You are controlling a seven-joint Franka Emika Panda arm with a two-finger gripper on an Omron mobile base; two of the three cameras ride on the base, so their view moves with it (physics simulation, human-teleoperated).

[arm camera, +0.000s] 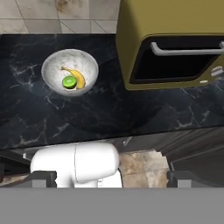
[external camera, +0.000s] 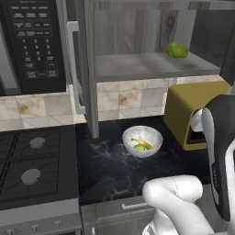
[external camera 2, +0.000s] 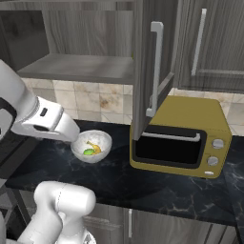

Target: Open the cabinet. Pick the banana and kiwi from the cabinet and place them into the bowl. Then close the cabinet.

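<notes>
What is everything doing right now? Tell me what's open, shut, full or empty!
Dark grey-brown wood-grain wall cabinet: both doors open.
Round white marbled bowl: on the black counter, holding both fruits.
Small curved yellow banana: lying in the bowl.
Small green-fleshed kiwi: in the bowl, touching the banana.
Bright green lumpy round fruit: sitting on the cabinet shelf.
Mustard-yellow toaster oven: door shut.
Gripper: open, holding nothing.
</notes>
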